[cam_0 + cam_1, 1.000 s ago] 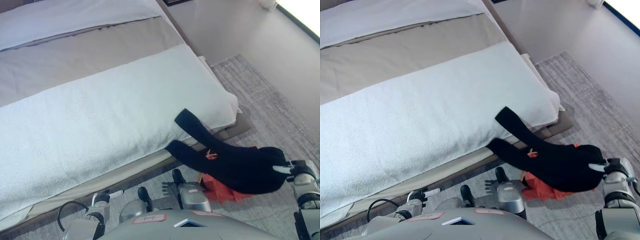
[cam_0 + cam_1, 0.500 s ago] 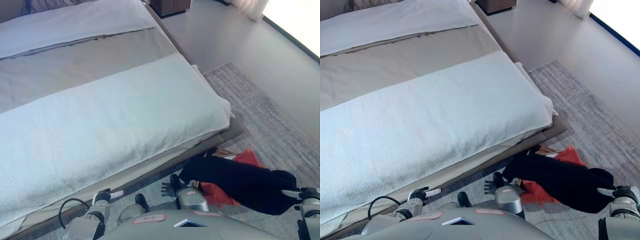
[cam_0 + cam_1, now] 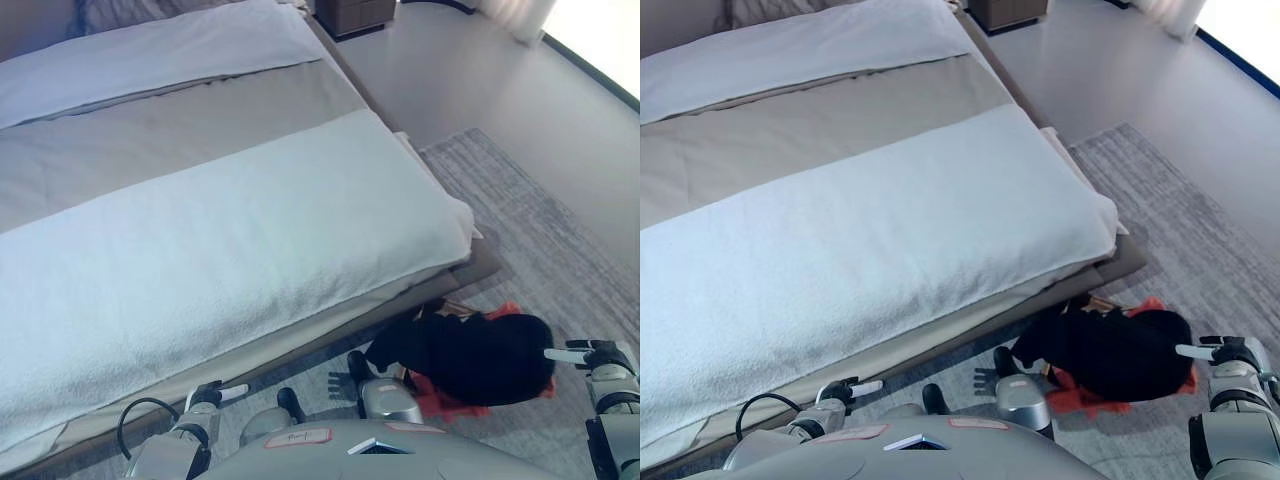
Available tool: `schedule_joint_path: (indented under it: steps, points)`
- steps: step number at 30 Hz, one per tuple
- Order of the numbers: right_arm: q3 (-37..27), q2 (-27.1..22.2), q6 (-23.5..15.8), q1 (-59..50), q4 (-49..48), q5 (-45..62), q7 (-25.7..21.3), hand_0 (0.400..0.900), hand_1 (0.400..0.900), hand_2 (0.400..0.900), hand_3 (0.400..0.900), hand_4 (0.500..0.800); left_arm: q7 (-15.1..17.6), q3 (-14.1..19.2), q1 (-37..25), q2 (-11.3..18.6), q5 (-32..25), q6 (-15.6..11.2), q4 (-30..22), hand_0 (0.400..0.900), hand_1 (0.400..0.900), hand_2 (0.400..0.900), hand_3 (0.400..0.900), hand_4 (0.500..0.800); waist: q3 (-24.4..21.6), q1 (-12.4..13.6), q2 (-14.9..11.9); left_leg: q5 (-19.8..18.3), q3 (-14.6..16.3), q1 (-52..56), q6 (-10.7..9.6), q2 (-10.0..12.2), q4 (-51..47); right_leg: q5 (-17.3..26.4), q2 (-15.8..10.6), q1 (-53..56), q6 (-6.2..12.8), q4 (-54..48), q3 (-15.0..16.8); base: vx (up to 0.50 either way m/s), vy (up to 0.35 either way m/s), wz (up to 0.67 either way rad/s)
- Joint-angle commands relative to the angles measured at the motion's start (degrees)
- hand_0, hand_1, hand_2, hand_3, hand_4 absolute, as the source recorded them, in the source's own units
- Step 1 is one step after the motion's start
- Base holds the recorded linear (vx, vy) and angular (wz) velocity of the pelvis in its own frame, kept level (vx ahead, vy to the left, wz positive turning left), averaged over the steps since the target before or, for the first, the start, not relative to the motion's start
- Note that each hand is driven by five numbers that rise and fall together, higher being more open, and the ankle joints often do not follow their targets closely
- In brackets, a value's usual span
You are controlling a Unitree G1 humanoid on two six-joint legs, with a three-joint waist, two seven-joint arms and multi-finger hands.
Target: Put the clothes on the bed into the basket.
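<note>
A black garment [image 3: 468,355] lies bunched in a heap on the floor side of the bed, on top of red cloth [image 3: 452,403]. A thin brown strip that may be the basket's rim [image 3: 452,306] shows just behind the heap; the rest of the basket is hidden. My right hand [image 3: 590,355] is at the heap's right edge, touching or nearly touching it. My left hand [image 3: 214,393] hangs low at the bottom left, below the bed's edge, with nothing in it. No clothes show on the bed [image 3: 150,130].
A white towel-like cover [image 3: 230,260] spans the near part of the bed, with a grey band and a white pillow area behind it. A grey rug [image 3: 530,230] lies right of the bed, and a dark nightstand [image 3: 350,12] stands at the top.
The black garment, stretched out from my right hand half a second ago, has sunk into a compact heap over the red cloth. The camera has shifted slightly.
</note>
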Motion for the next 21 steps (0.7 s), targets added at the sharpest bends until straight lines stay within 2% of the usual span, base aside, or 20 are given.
schedule_joint_path:
  steps: [1,15,18,21]
  points:
    - [3.5,-5.4,-1.2,-6.3,-1.3,-0.3,-1.9,0.900,0.900,0.900,0.900,0.800,0.8,0.0,-2.2,2.3,1.1,-0.8,2.4,0.900,0.900,0.900,0.900,0.800,1.4,0.4,-0.7,-1.0,-4.5,0.6,-1.0,1.3,0.4,-1.8,-2.2,3.5,2.69,2.0,-1.0,0.00,0.000,0.00]
    - [6.1,-2.8,-1.8,-7.5,-2.6,-0.3,-1.3,0.900,0.900,0.900,0.900,0.800,1.3,0.4,-2.2,2.1,0.8,-0.9,2.5,0.900,0.900,0.900,0.900,0.800,1.7,1.2,-1.1,-0.8,-5.0,0.3,-1.0,1.3,0.4,-1.6,-2.4,4.0,2.56,1.5,-1.8,0.00,-0.007,0.02]
    - [9.5,0.9,-3.5,-5.9,-11.6,2.4,2.2,0.900,0.900,0.900,0.900,0.800,0.8,0.7,-2.3,1.8,0.9,-1.3,1.5,0.900,0.900,0.900,0.900,0.800,2.0,1.4,-1.3,-0.7,-4.7,0.3,-0.9,1.3,0.4,-1.5,-2.3,3.7,2.54,1.5,-1.4,-0.02,-0.009,-0.07]
    - [13.0,4.0,-3.4,-4.3,-13.0,2.2,6.3,0.900,0.900,0.900,0.900,0.800,-1.2,0.5,-2.3,2.2,2.1,-1.5,0.7,0.900,0.900,0.900,0.900,0.800,2.0,2.0,-1.5,-0.7,-5.2,0.0,-0.8,1.3,0.4,-1.6,-2.4,3.7,2.41,1.5,-1.9,0.00,-0.010,0.05]
